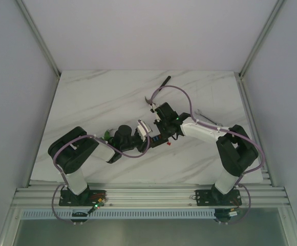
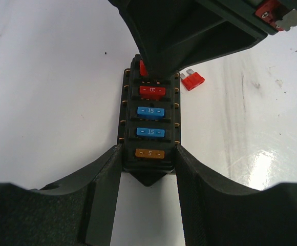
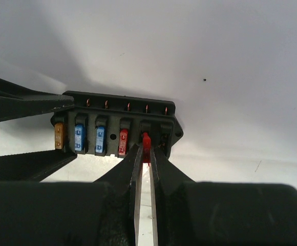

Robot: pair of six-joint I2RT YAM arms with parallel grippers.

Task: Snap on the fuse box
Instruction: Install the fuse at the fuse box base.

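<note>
Four fuses sit in the fuse box (image 2: 129, 118): one amber, two blue and one red, in a row along its face. The next slot has the end of another red fuse (image 3: 146, 139) in it. This one stands prouder than its neighbours, so I judge it only partly home. The last slot beside it looks empty. The box lies flat on the white tabletop (image 2: 46, 102), near its middle, between the two arms.

The left hand (image 2: 148, 163) is clamped across the amber end of the box, one finger on each long side. The right hand (image 3: 147, 154) is closed narrowly on the red fuse, its fingers flat against the fuse's broad faces, and it reaches over the opposite end of the box. A loose red fuse (image 2: 193, 80) lies on the tabletop just beside that end, not touching the box.

The step in hand looks like seating this fuse. The push should run straight along the slot, with the fuse upright and square to its neighbours, since a tilted fuse could jam or bend a blade. The left hand's grip needs to be firm enough that the box neither slides nor rocks under the push. The right fingers straddle the fuse close to the slot mouth and may meet the box before the fuse is fully down. A final press on the fuse's top edge may be needed.
</note>
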